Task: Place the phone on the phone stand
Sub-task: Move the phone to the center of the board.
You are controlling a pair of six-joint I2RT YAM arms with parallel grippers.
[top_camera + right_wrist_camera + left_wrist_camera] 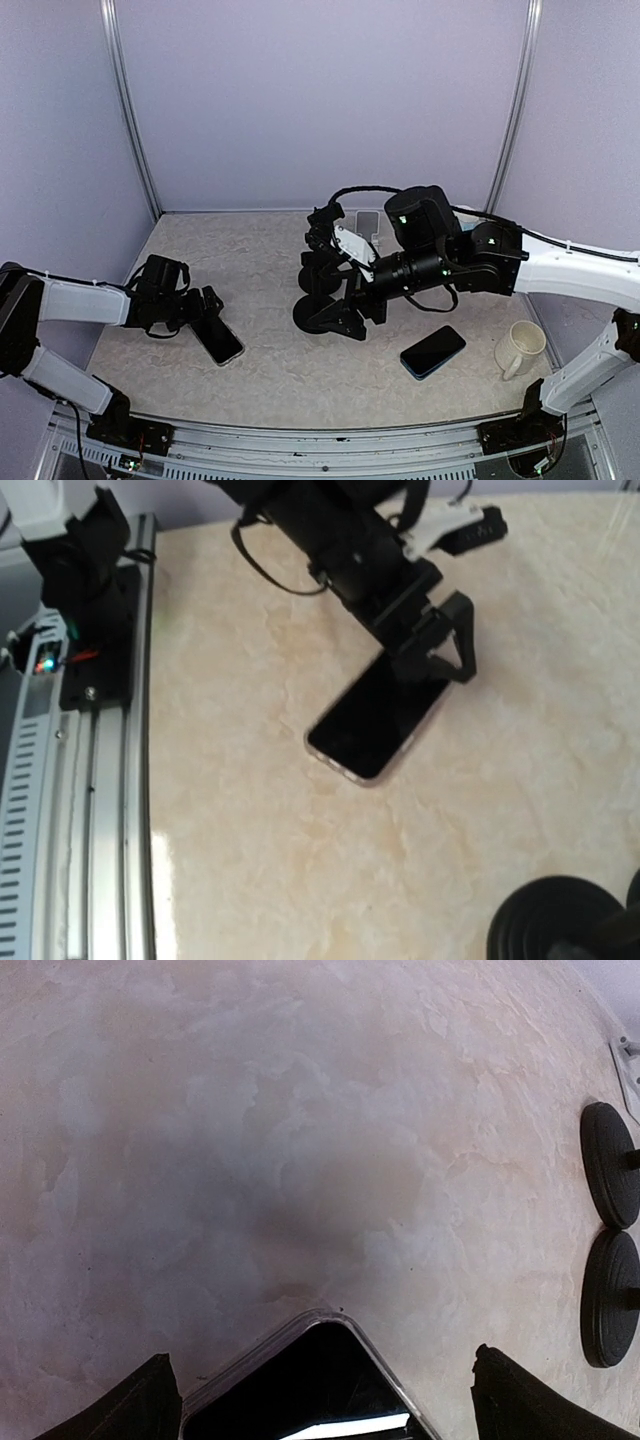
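Phone (222, 343) is lying flat on the table (270, 385), not yet lifted. Its end is sitting between the spread fingers of my left end effector (330, 1405), which is gripping nothing. My right end effector (340, 312) is hanging spread beside the phone stand (318, 282). Grasping, carrying and placing are all waiting to be done.

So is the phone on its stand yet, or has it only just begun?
Only just begun. Done: nothing, as the clear-cased phone and a second phone both lie flat on the table. In hand: the open left end effector straddles the clear-cased phone's end, not yet gripping. Left: close, lift, carry it to a black round-based stand and set it there.
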